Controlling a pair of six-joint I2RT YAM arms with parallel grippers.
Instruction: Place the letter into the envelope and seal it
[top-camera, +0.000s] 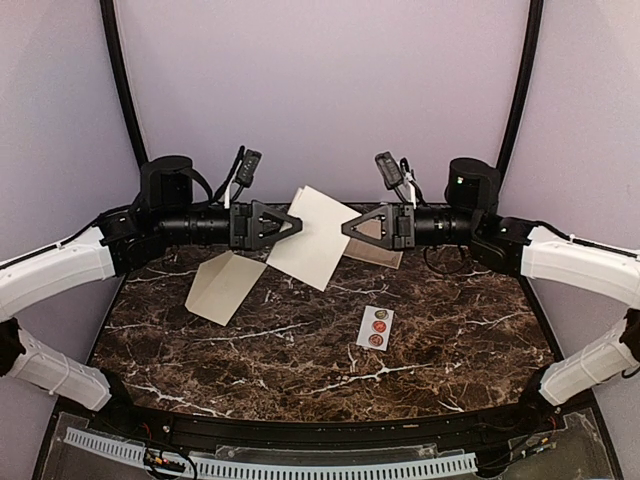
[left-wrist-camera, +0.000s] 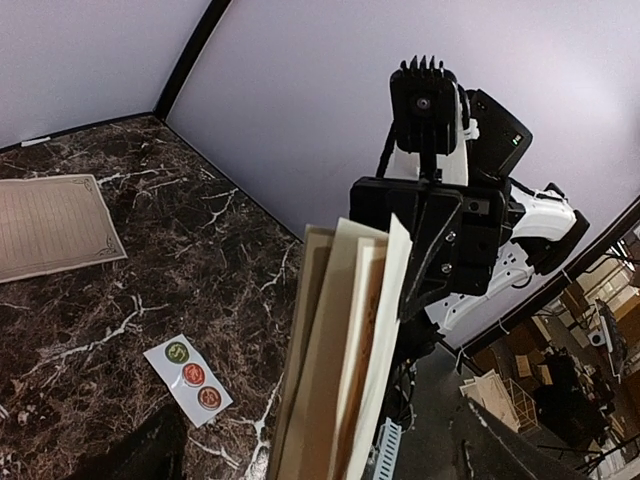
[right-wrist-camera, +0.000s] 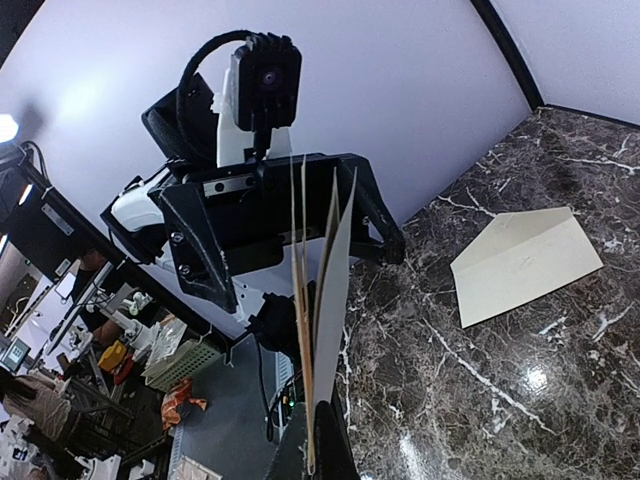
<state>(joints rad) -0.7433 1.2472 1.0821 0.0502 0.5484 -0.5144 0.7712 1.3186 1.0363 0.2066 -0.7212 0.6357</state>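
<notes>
The cream envelope (top-camera: 318, 238) hangs in the air between my two grippers, above the back of the table. Edge-on in the left wrist view, the envelope (left-wrist-camera: 345, 350) shows several layers with a tan sheet between them. My right gripper (top-camera: 347, 228) is shut on its right edge, and its fingers (right-wrist-camera: 320, 455) pinch the paper (right-wrist-camera: 330, 290). My left gripper (top-camera: 298, 225) is open, its jaws standing apart on either side of the left edge without touching it; it also shows in the right wrist view (right-wrist-camera: 308, 275).
A second plain cream envelope-shaped sheet (top-camera: 225, 286) lies flat at the back left, also in the right wrist view (right-wrist-camera: 525, 265). A tan bordered printed sheet (top-camera: 380, 252) lies under the right gripper. A white sticker strip with three round dots (top-camera: 375, 327) lies right of centre.
</notes>
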